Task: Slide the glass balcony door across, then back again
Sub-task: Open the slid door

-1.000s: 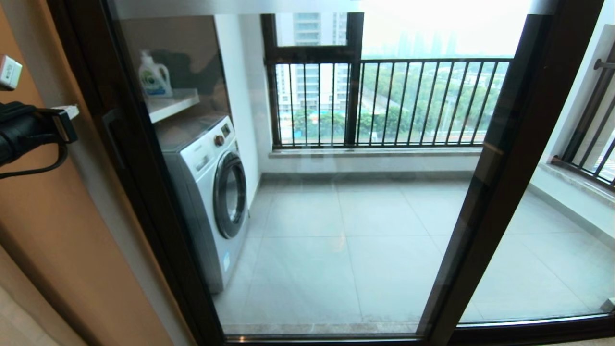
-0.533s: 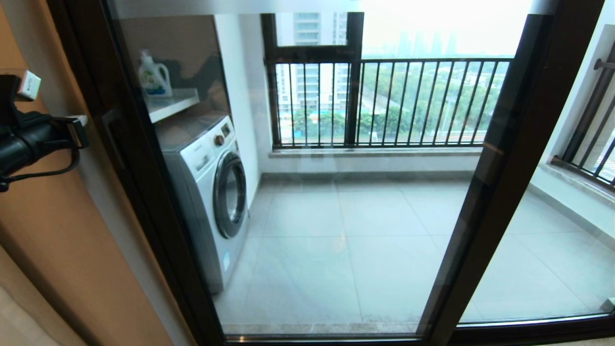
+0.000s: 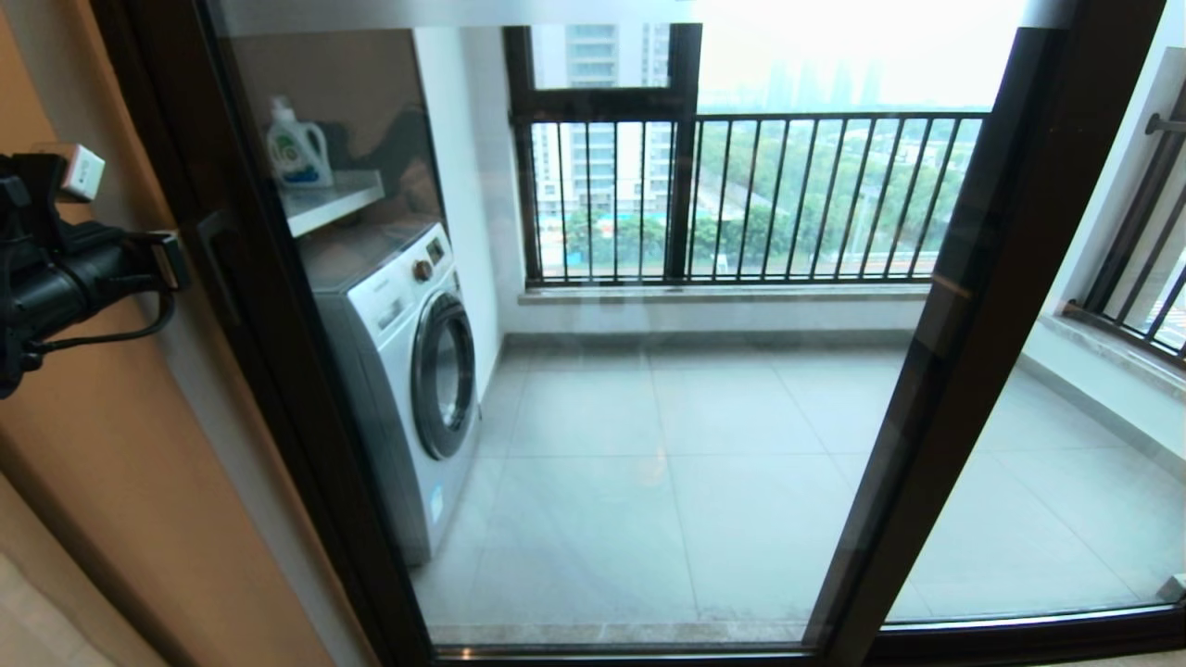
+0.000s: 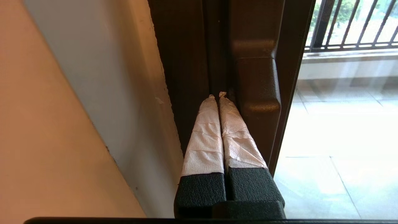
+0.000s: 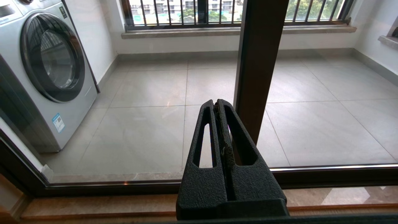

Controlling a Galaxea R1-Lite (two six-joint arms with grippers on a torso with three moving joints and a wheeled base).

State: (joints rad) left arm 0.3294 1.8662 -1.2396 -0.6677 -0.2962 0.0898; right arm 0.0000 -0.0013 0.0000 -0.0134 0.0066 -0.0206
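Nothing is slid yet: the left gripper (image 4: pixel 217 95), fingers pressed together and empty, noses in just beside the dark bar handle (image 4: pixel 258 84) of the closed dark-framed glass balcony door (image 3: pixel 649 389).

L claw (image 4: pixel 217 95) closed; R claw (image 5: pixel 216 104) closed.

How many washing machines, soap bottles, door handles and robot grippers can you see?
Washing machine: 1
Detergent bottle: 1
Door handle: 1
Grippers: 2, the left gripper by the handle and the right gripper low before the glass
Total: 5
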